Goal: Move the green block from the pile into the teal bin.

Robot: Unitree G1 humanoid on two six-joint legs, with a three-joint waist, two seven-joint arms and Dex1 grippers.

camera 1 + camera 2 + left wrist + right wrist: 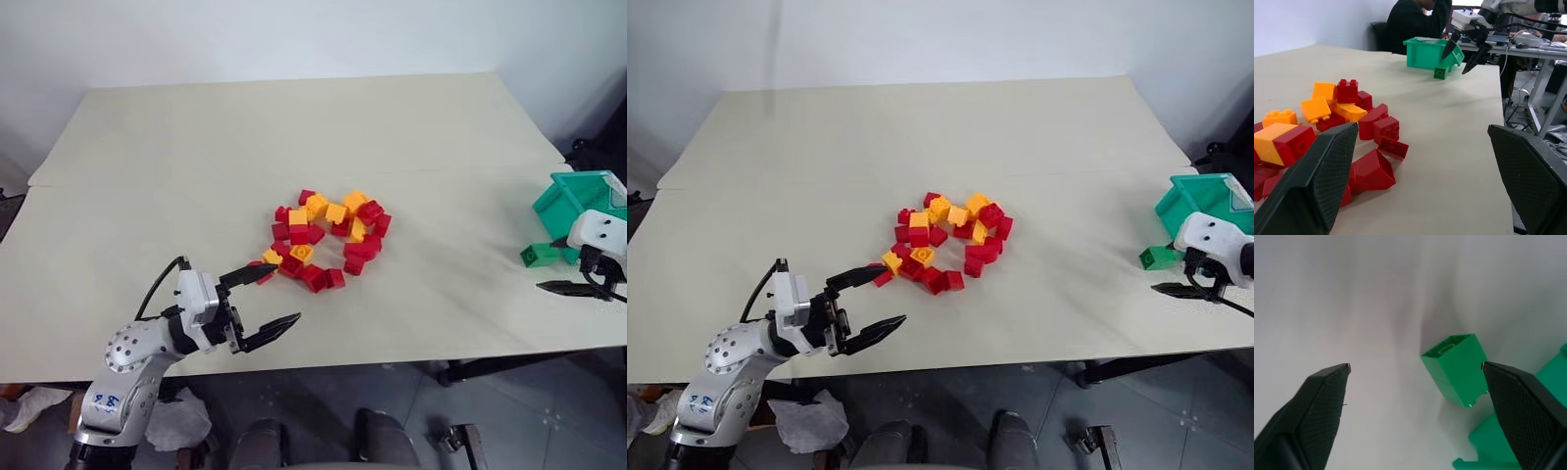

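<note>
The green block (540,256) is lying on the desk (176,166) at the right edge of the frame, just in front of the teal bin (573,199), not inside it; whether it is touching the bin's front lip I cannot tell. In the right wrist view the block (1457,367) is sitting tipped on its side between the two fingers, free of both, with a corner of the bin showing beside it

The right tool (580,264) is hanging just above and beside the block, its fingers standing wide apart and gripping nothing

The pile (328,238) of red and yellow bricks is sitting in the middle of the frame, arranged roughly in a ring, well apart from the bin

The left tool (265,305) is hovering at the lower left of the frame, near the desk's front edge and just beside the pile's near side, its fingers spread apart and empty

In the left wrist view a person (1415,22) in dark clothing is sitting beyond the desk, behind the bin
</note>
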